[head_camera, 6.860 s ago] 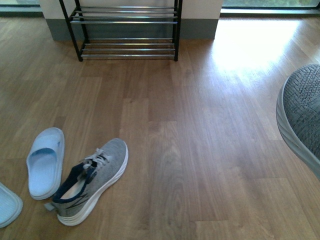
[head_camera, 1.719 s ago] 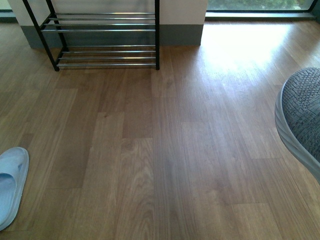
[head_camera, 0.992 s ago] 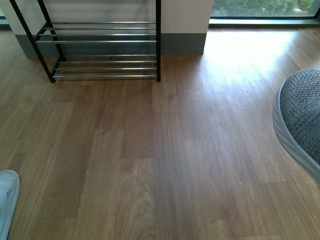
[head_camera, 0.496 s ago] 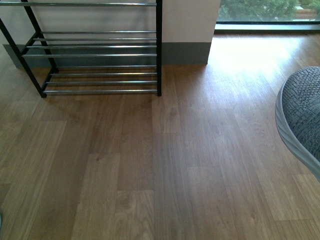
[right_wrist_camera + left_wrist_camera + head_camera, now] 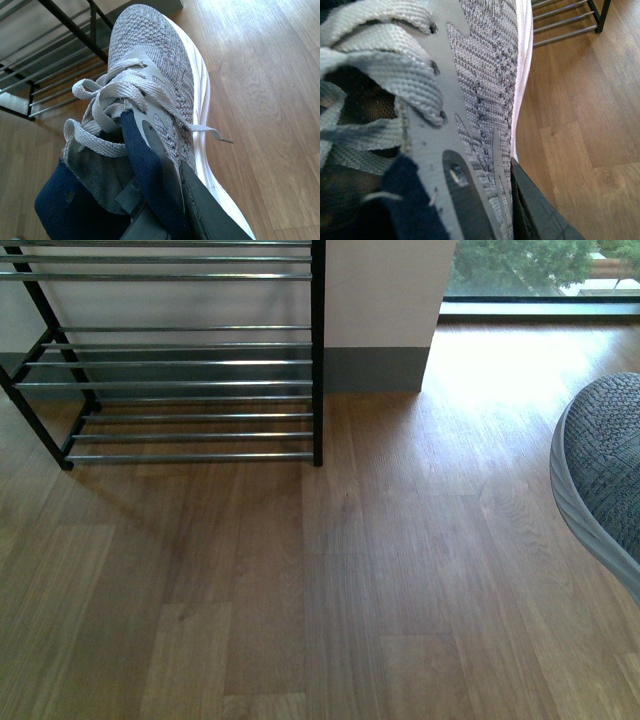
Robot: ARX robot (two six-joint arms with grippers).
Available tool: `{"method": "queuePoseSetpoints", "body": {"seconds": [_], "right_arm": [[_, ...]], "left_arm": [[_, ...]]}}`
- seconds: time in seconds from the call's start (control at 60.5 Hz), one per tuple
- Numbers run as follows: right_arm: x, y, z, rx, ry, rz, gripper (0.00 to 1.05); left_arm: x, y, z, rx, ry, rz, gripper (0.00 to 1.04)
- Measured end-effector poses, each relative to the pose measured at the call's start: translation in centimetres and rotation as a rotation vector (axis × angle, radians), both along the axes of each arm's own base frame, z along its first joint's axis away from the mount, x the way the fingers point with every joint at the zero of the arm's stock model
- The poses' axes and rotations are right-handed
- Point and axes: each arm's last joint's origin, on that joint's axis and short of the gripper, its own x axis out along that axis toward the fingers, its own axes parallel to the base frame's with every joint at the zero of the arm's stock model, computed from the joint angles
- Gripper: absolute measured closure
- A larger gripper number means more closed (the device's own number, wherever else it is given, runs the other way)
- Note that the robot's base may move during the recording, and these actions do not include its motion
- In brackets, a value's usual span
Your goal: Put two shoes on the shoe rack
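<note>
1. The left claw (image 5: 487, 210) holds the first shoe (image 5: 485, 75), a grey knit sneaker with light laces. One dark finger (image 5: 535, 212) presses on the outer side of this shoe. The other finger is hidden, so I cannot tell exactly where it sits.
2. The right claw (image 5: 162, 210) is clamped on the second shoe (image 5: 160, 75) at the collar, beside the navy tongue. Its dark finger (image 5: 205, 215) lies against the side of the shoe, just above the white sole.
3. Both shoes are in the air above the wooden floor (image 5: 330, 600), and their toes point toward the shoe rack (image 5: 190, 437).
4. In the front view, the toe of one grey shoe shows at the right edge.
5. The shoe rack stands on the floor against the wall (image 5: 380, 300), to the left in the front view. No shoe lies on the chrome bars that are visible.
</note>
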Motion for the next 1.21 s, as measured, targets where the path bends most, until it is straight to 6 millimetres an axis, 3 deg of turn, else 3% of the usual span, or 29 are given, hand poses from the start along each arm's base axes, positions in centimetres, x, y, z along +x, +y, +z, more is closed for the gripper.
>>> {"method": "queuePoseSetpoints", "body": {"seconds": [1.207], "right_arm": [[-0.01, 0.02, -0.04, 0.002, 0.001, 0.003, 1.03]], "left_arm": [[-0.01, 0.01, 0.05, 0.002, -0.003, 0.007, 1.02]]}}
